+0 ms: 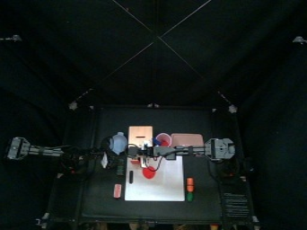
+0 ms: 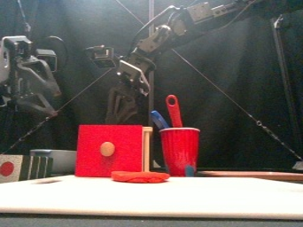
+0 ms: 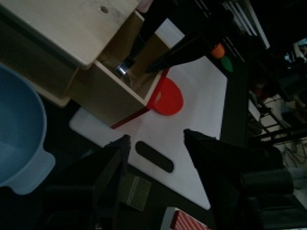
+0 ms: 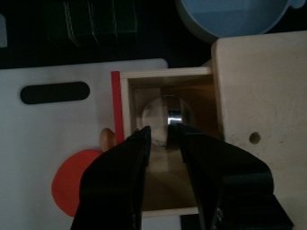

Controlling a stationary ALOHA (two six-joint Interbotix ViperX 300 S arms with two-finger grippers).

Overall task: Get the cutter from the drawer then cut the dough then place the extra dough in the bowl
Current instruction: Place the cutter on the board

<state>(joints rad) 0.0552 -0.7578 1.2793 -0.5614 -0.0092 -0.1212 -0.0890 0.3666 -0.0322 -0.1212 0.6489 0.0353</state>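
Note:
The pale wooden box point(image 4: 258, 99) has its drawer pulled out, the red drawer front point(image 4: 117, 126) facing the white cutting board point(image 4: 54, 112). Inside the drawer lies the round metal cutter point(image 4: 168, 119). My right gripper point(image 4: 174, 144) hangs open right over it, one jaw on each side, not closed on it. In the left wrist view the right gripper point(image 3: 142, 61) reaches down into the drawer point(image 3: 120, 90). A flat red dough disc point(image 1: 149, 172) rests on the board point(image 1: 166, 180). The blue-grey bowl point(image 1: 118, 141) sits left of the box. My left gripper point(image 3: 168, 171) is open and empty beside the board.
A red cup point(image 2: 180, 151) with a blue and a red toy knife stands right of the box, and a pink tray point(image 1: 186, 139) lies to the right of it. Small orange and green toys point(image 1: 189, 186) sit at the board's right edge. A small red toy point(image 1: 118, 190) lies at front left.

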